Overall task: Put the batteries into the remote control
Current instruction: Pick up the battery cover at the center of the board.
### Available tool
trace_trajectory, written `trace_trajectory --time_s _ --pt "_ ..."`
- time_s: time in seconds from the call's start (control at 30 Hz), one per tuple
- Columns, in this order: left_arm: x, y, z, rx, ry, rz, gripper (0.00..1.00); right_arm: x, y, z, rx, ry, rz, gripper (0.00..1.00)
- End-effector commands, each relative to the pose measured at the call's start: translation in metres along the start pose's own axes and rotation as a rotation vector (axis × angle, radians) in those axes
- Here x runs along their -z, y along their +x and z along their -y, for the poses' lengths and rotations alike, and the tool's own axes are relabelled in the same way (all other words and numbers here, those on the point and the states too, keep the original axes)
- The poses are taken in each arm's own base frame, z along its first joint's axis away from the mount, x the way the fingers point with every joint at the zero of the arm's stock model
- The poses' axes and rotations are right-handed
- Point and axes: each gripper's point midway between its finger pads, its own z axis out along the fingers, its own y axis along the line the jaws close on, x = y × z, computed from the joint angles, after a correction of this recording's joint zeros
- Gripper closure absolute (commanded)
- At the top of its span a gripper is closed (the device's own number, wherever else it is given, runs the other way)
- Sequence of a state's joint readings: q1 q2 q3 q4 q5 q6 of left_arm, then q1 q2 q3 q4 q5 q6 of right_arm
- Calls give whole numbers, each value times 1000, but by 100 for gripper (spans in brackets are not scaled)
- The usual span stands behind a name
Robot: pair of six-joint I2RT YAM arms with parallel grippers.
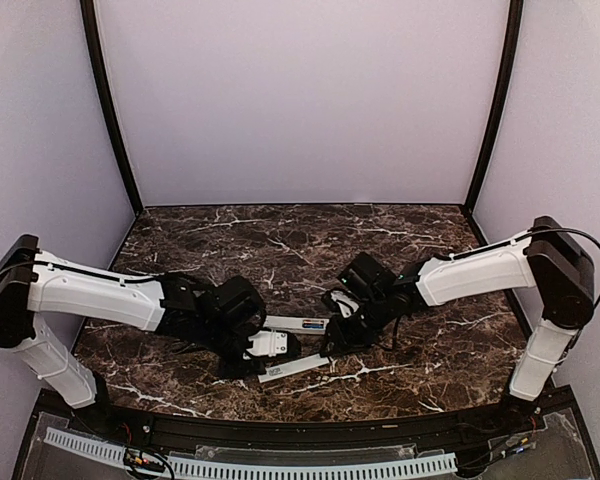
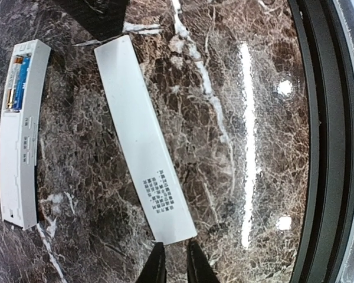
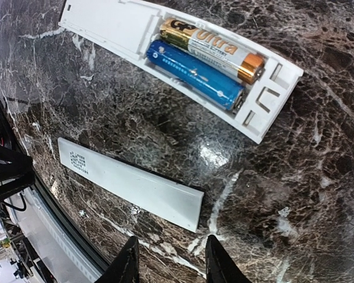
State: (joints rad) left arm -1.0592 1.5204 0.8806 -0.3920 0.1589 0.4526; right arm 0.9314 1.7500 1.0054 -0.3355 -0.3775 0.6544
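Batteries (image 3: 194, 75) lie side by side in the open bay at one end of the remote control (image 3: 112, 26), one blue and one gold and black (image 3: 215, 48) with printed lettering. Both look sunk level with the bay walls, so the loading itself appears done; whether each end presses firmly on its contact cannot be told. The remote is a slim white bar, slightly curved, lying back-up on the dark marbled counter (image 3: 283, 177), with small moulded slots past the bay and a plain white stretch beyond it. Its cover (image 3: 135, 188), a thinner flat white strip with a small dark printed patch near one end, lies just beside the remote, apart from it and not yet fitted; putting it back is what seems left, if the job extends that far. From above, the remote sits near the middle of the counter between the two arms, with the cover nearer the bases. The left pincer (image 2: 175, 259) is slightly open, its tips right at the near end of the cover, and nothing shows gripped between them. The right pincer (image 3: 174, 259) stands parted over bare counter just past the cover's plain end, holding nothing.
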Motion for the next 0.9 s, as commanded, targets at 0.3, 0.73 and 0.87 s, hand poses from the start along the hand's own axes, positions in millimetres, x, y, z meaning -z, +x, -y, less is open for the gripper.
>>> trace_trajectory --time_s 0.3,0.73,0.87 --pt "-20 19 2 -70 -27 -139 89 -2 -3 -3 -21 -50 12 65" --pt "-35 33 11 -65 14 -187 90 -7 4 2 -37 -41 -16 66" --pt "-36 37 14 -66 20 -198 90 -9 6 6 -45 -33 -25 66"
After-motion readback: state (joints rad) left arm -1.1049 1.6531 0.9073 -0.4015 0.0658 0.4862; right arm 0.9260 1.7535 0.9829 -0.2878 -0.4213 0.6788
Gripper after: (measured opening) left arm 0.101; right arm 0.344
